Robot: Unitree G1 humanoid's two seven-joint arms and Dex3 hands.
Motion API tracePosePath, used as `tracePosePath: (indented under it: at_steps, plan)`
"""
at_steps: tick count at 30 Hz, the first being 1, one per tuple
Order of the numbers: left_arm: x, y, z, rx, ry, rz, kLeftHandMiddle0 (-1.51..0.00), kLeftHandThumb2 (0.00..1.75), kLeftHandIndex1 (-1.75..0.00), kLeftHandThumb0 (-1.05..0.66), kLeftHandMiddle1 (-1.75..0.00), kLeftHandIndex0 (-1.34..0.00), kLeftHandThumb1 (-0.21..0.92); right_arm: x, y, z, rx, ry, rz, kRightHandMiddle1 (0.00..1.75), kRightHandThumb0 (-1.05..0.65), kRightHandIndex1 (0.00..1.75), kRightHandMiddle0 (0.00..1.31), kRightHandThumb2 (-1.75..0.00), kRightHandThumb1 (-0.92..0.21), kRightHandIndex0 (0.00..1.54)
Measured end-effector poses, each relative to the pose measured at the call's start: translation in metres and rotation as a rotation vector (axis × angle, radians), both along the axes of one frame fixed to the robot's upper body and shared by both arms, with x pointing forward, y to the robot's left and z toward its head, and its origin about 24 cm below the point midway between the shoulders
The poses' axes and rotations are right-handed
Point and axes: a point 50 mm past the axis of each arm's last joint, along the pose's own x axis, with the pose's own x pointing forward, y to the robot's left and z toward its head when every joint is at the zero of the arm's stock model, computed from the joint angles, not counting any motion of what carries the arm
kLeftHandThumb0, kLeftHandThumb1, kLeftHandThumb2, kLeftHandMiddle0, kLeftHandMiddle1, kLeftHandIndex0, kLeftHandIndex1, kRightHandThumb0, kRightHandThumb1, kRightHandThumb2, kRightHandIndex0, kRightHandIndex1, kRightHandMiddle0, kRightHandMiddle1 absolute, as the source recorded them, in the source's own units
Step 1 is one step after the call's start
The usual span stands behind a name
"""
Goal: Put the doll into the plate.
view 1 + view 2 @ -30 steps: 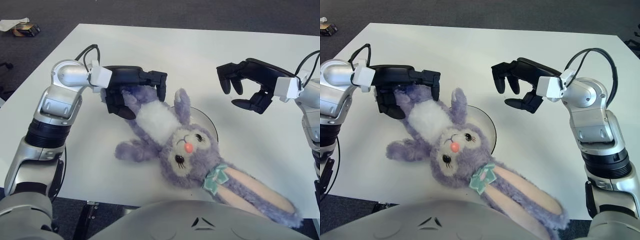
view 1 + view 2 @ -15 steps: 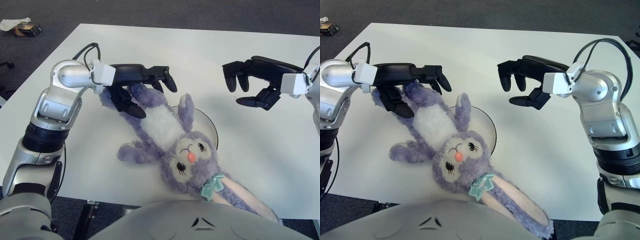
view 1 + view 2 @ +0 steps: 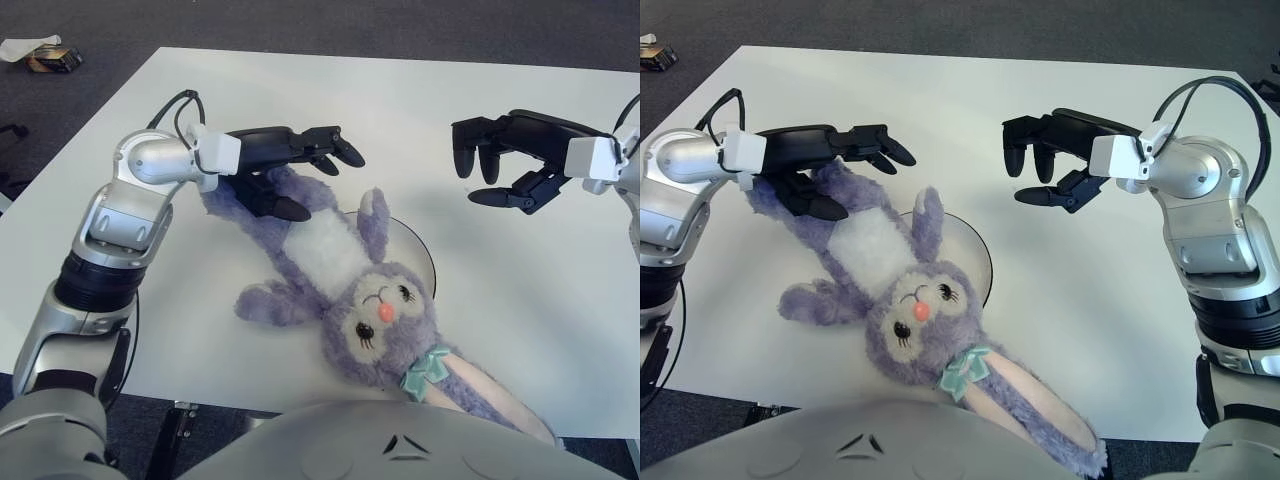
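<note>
Lavender plush, soft and shaggy, makes up the doll [image 3: 335,270], a long-eared rabbit with a white belly, an orange nose and a mint bow at the base of the ears. It lies on its back diagonally through the middle of the frame, its torso over the left rim of the plate [image 3: 421,256], a shallow clear glass dish. One peach-lined ear trails to the lower right edge. The left hand [image 3: 290,165], black and glossy, hovers above the doll's legs in the upper left, fingers spread, gripping nothing. The right hand [image 3: 505,160] hangs at upper right, fingers loosely curled, empty. The table [image 3: 330,90] is smooth matte white; dark grey carpet [image 3: 300,25] surrounds it.
</note>
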Motion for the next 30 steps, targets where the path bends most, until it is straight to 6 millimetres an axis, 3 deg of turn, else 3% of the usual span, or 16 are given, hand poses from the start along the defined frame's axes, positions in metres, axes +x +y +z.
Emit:
tracePosePath:
  at_steps: [15,19,23,30]
  plan:
    - [0.0,-0.012,-0.007,-0.129,-0.064,0.055,-0.22,0.54,-0.99,-0.84,-0.83,0.0,0.92,0.003,-0.004,-0.001,0.016,0.041,-0.023,1.55,-0.01,1.36,0.37,-0.54,-0.77,0.49]
    - [0.006,-0.015,-0.008,-0.12,-0.081,0.082,-0.2,0.73,-0.87,-0.91,-0.74,0.0,0.92,0.006,-0.006,-0.002,0.015,0.056,-0.033,1.58,-0.01,1.37,0.34,-0.53,-0.79,0.49]
    - [0.016,-0.012,0.001,-0.113,-0.16,0.13,-0.2,0.82,-0.84,-0.94,-0.71,0.0,0.92,0.011,-0.009,-0.003,-0.007,0.055,-0.035,1.59,-0.01,1.36,0.33,-0.55,-0.77,0.5]
    - [0.035,0.009,0.029,-0.176,-0.31,0.202,-0.2,0.85,-0.9,-0.88,-0.72,0.0,0.92,0.019,-0.016,-0.008,-0.021,0.053,-0.033,1.62,-0.01,1.45,0.35,-0.78,-0.64,0.51]
